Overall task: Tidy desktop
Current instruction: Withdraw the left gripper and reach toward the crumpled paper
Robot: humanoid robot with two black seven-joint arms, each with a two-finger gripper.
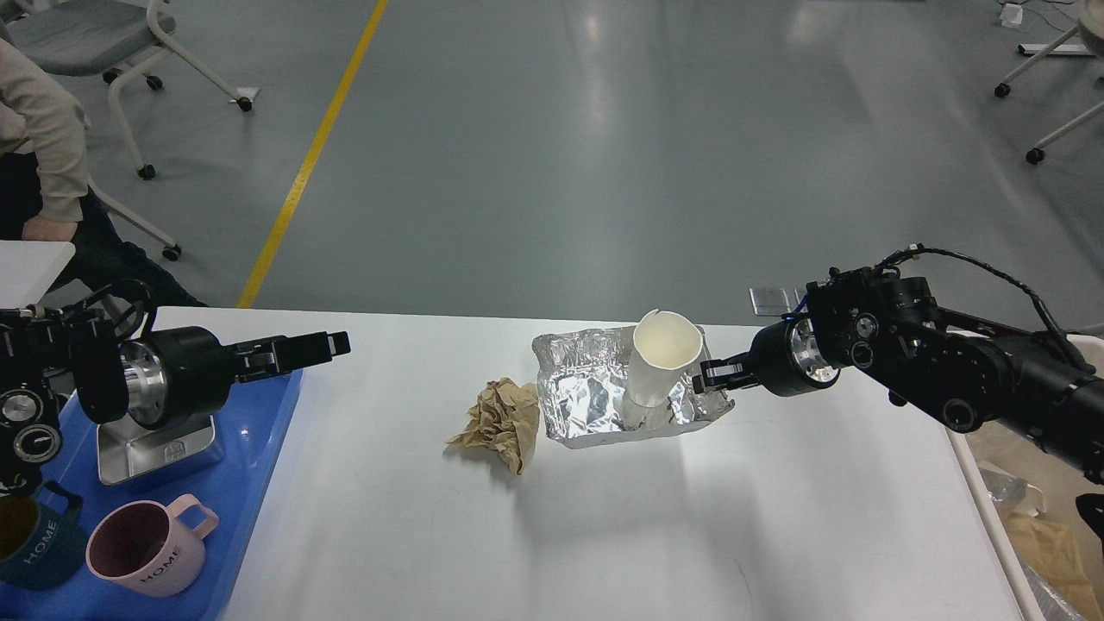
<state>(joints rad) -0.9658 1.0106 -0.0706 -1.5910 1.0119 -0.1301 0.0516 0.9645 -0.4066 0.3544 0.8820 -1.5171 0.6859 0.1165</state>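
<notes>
The white desktop (604,517) fills the foreground before us. Above its center our right gripper holds up one crumpled foil tray (595,388), one white paper cup (660,358) standing tilted inside it, and one wad of brown paper (498,423) lies on the desktop just beside. Our right gripper (709,376) meets the tray's edge; its fingers are pinched together. Our left gripper (323,347) hovers, fingers together, above a blue tray (259,448) carrying two mugs.

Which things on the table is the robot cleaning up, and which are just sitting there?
Cleaning up: paper cup, foil tray, crumpled brown paper, all on or above the white desktop.

Just sitting: pink mug, dark mug, metal box on the blue tray.
</notes>
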